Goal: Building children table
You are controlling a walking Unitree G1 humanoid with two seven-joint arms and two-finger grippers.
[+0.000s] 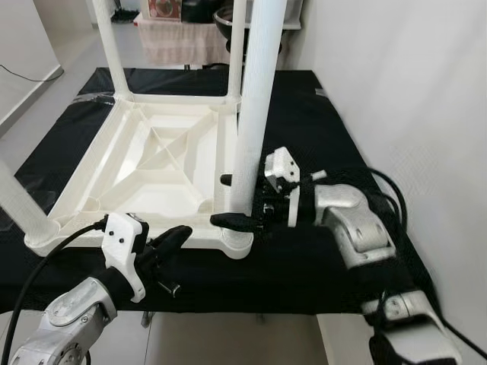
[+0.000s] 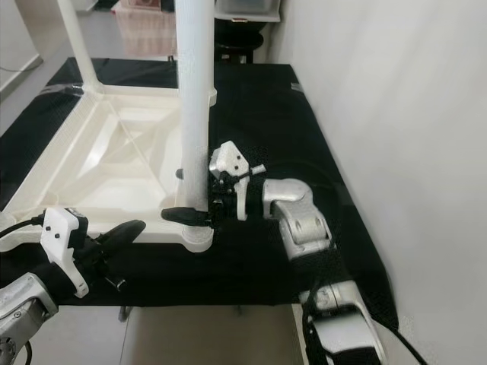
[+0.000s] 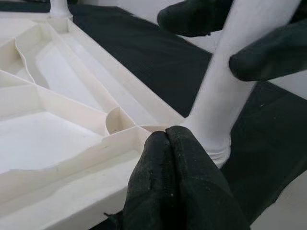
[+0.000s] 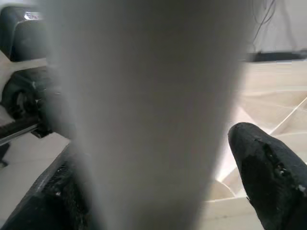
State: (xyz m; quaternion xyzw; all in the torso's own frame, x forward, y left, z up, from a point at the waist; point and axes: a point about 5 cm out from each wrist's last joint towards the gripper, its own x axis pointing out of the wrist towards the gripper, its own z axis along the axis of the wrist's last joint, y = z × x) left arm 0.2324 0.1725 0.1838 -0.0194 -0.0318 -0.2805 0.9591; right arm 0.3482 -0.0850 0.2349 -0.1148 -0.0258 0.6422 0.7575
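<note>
At far left, a white table leg (image 1: 17,204) stands in the near-left corner socket of the upturned white table top (image 1: 160,163), which lies underside-up on a black mat (image 1: 319,129). Two further legs (image 1: 110,46) rise from the far corners.

Left gripper (image 1: 176,236): low, at the near edge of the table top, between the two near corners. Its fingers are pressed together with nothing between them, the tips resting at or just beside the rim; the left wrist view does not settle whether they touch it.

Right of that, the fourth leg (image 1: 255,99) stands upright in the near-right corner socket (image 1: 237,242). The right gripper (image 1: 227,200) straddles it just above the socket, one black finger on each side of the leg. The jaws appear open around the leg, not clamped on it.

Judgement — the step in hand is seating this last leg. To do it well:
- keep the leg plumb, matched against the other three, before pressing or twisting
- drive force along the leg's axis, not sideways
- use the left gripper to hold the rim down so the table top does not slide on the mat — a shifting base is the likeliest cause of a skewed joint.
</note>
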